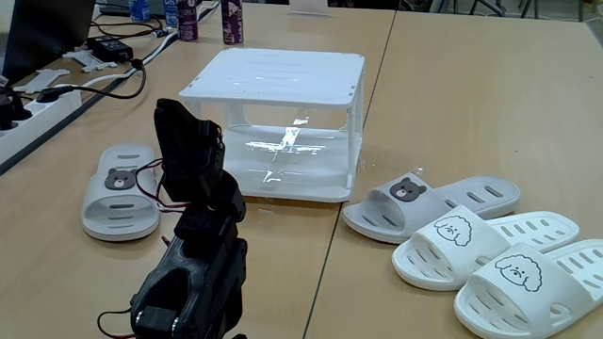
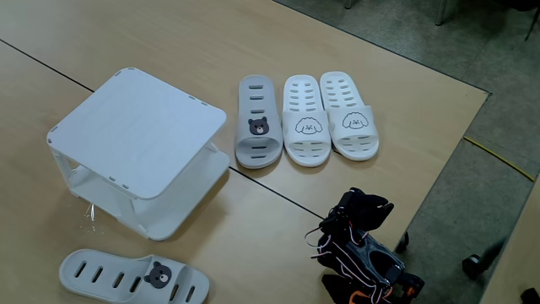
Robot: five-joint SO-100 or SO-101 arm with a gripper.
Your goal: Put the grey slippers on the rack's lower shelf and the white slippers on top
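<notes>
Table (image 1: 452, 113), cables (image 1: 104, 80), cans (image 1: 231, 24) behind rack (image 1: 273, 89)

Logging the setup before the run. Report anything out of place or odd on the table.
The grey slippers are split up: one lies alone on the far side of the rack from the other, which sits beside the two white slippers. Both rack shelves are bare. Nothing looks spilled or damaged.

Even, bright room light falls from overhead, and shadows on the worktop (image 1: 452, 113) are faint. Sharp white glare streaks the lower shelf (image 1: 283, 151) of the rack (image 2: 139, 127). Both fixed views are fairly crisp, though the dark arm (image 1: 193, 245) up close looks soft.
</notes>
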